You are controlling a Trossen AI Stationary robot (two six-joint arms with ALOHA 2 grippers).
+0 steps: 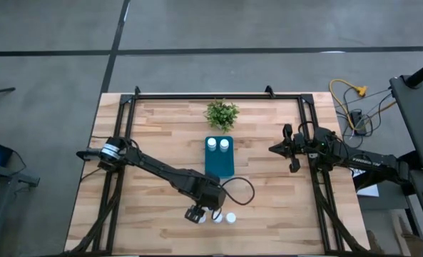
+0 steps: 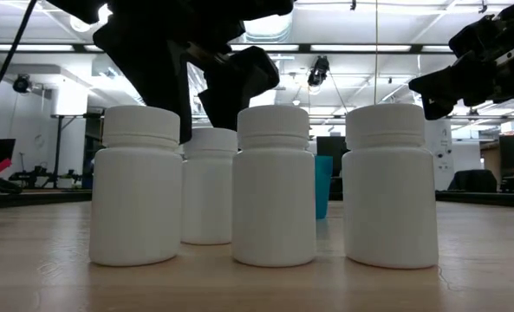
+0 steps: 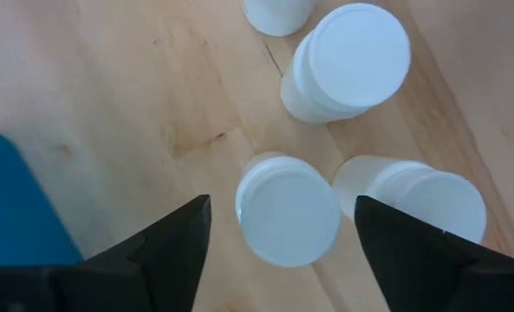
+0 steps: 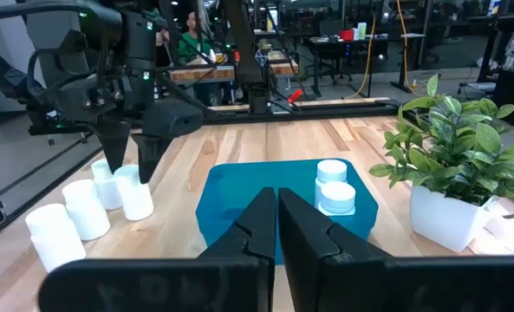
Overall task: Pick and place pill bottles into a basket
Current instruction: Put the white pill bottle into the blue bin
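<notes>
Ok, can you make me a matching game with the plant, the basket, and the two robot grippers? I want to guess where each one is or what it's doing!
Things:
1. plant
2. basket
3. left gripper
4. right gripper

States:
A. teal, with two pill bottles inside
B. fingers shut, waiting at the table's right side
C. green and leafy, at the table's far edge
D. fingers open on either side of a white bottle cap

Pairs: 1-C, 2-A, 3-D, 4-B
</notes>
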